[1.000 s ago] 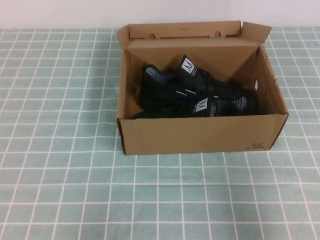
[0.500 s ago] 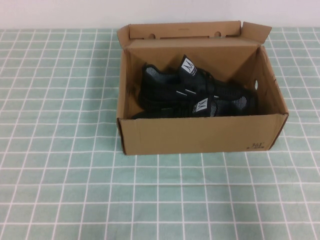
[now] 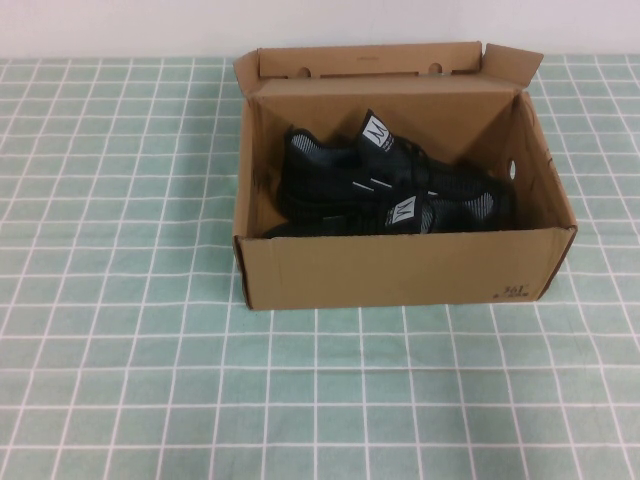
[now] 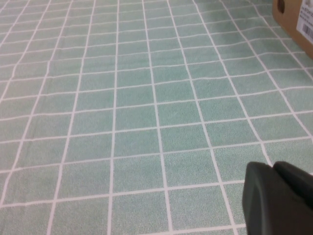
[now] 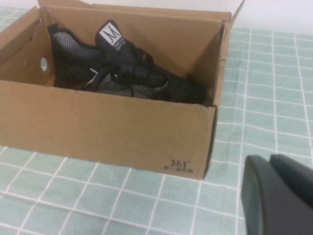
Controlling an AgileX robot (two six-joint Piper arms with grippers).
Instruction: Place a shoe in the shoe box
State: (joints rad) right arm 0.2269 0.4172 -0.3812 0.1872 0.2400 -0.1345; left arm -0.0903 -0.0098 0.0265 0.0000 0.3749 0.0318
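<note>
An open brown shoe box (image 3: 400, 270) stands on the green checked cloth at the middle back. Two black shoes lie inside it, one toward the back (image 3: 335, 165) and one toward the front (image 3: 425, 212), each with a white tongue label. Neither arm shows in the high view. My left gripper (image 4: 274, 169) is shut and empty, low over bare cloth, with a corner of the box (image 4: 298, 19) far off. My right gripper (image 5: 271, 161) is shut and empty, well in front of the box; a black shoe (image 5: 122, 73) shows inside.
The green checked cloth (image 3: 120, 380) covers the whole table around the box. The box lid flap (image 3: 360, 60) stands up at the back, near the white wall.
</note>
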